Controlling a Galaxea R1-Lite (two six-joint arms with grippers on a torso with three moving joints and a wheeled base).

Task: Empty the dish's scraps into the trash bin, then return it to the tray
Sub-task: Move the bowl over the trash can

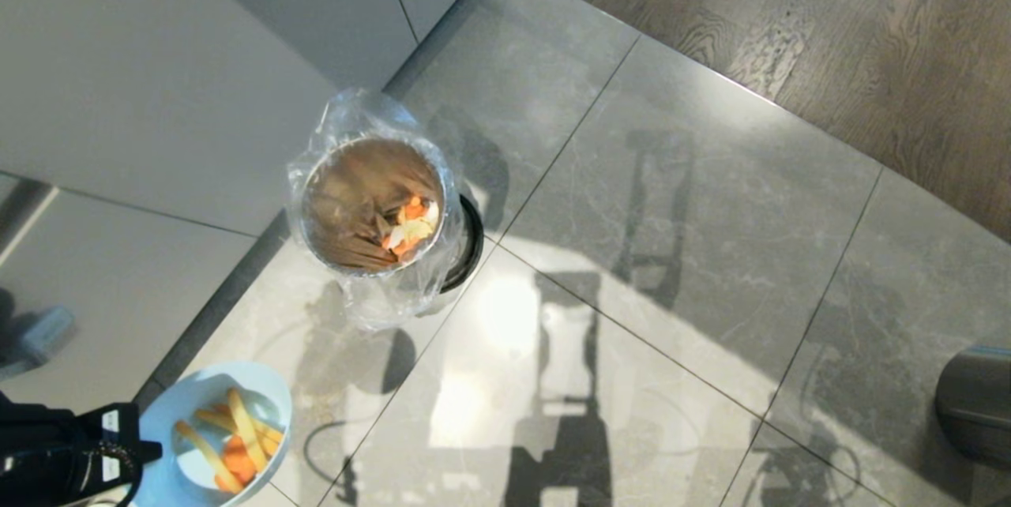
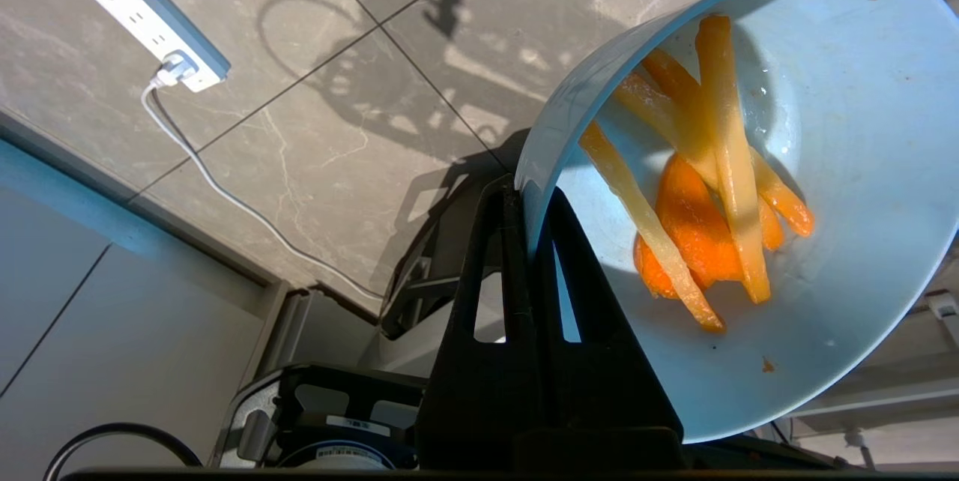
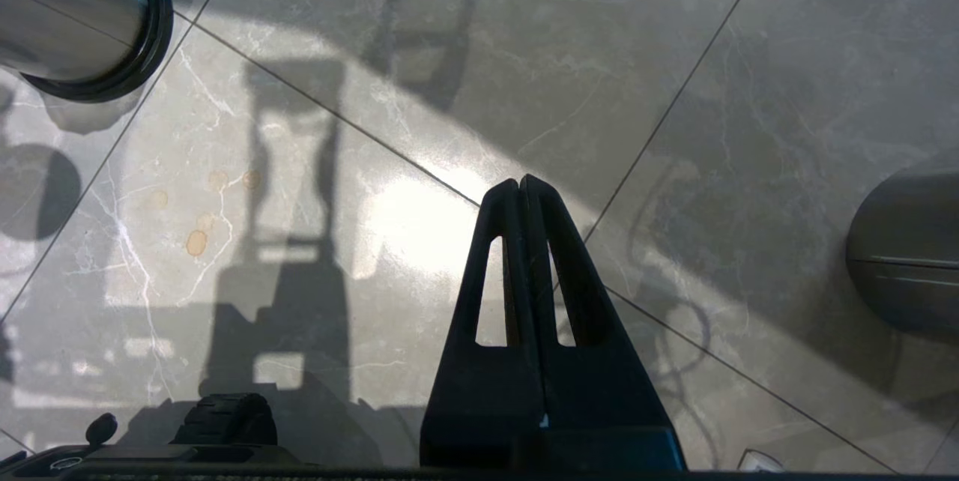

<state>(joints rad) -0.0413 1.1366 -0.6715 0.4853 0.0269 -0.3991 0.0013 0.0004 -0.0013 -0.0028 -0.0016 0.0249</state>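
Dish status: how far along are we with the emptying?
Done: the left gripper is shut on the dish rim, carried off the tray. In hand: the scraps are still inside, short of the trash bin, which already holds some food. Left: tip, then return it. The right gripper hangs shut, empty.

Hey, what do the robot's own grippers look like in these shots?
Both grippers are matte black. The left gripper and right gripper each have two flat, tapering fingers, and each finger has a long slot cut through it. In the head view the left gripper has a black body bearing white labels with small dark print. A black cable shows on the left one.
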